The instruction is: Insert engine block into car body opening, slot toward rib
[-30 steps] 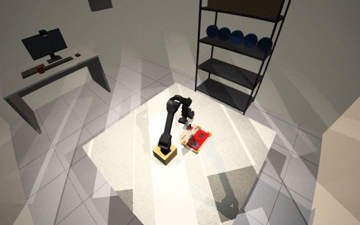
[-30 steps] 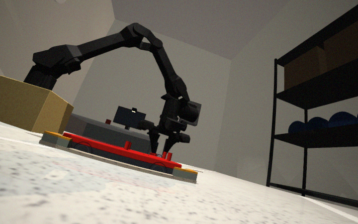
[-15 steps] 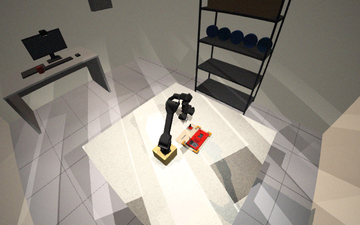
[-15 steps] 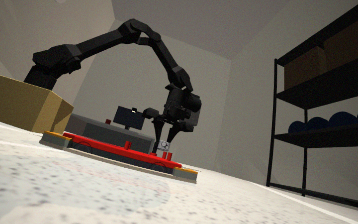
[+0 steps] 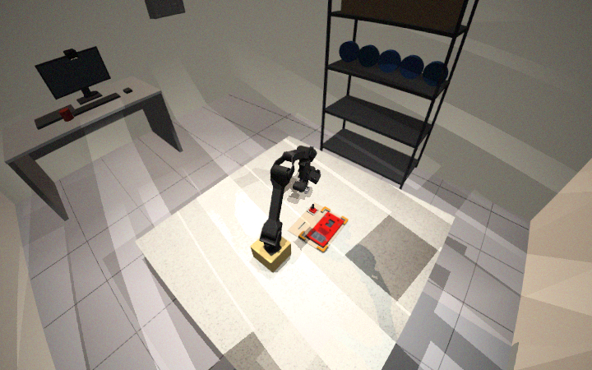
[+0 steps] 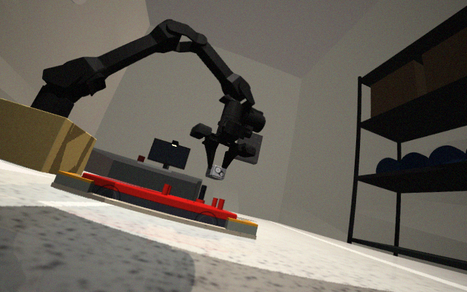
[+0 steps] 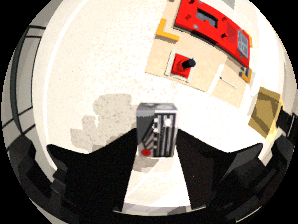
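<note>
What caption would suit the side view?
Black robot arm's gripper holding a small grey engine block in the air above the red car body.

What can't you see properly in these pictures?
- Engine block: its slot side cannot be told; too small in the exterior view, fingers cover its sides in the wrist view.
- Rib in the car body opening: too small from the top, hidden by the low angle in the exterior view.
- Gripper: block hidden from the top.
</note>
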Tool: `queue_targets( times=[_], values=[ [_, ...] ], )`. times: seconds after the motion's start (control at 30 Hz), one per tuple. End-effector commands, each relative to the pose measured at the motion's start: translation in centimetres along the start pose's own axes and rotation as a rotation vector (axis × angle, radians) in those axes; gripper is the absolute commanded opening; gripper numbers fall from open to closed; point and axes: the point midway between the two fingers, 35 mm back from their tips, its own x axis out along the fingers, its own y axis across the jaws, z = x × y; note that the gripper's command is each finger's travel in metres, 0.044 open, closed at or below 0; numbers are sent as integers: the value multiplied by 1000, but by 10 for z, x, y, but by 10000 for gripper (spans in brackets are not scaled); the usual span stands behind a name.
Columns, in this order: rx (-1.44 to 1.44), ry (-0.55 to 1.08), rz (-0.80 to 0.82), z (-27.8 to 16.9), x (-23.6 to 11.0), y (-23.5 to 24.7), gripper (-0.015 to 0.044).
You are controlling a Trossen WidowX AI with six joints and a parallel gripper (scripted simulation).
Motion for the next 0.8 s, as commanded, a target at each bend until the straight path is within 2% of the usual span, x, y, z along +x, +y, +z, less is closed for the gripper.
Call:
queue_targets(
  times=[0.0, 0.23, 0.77],
  values=[
    [-2, -4, 8, 1, -15, 1, 0],
    [0, -3, 8, 0, -32, -2, 0],
    [350, -7, 8, 45, -16, -12, 0]
  ],
)
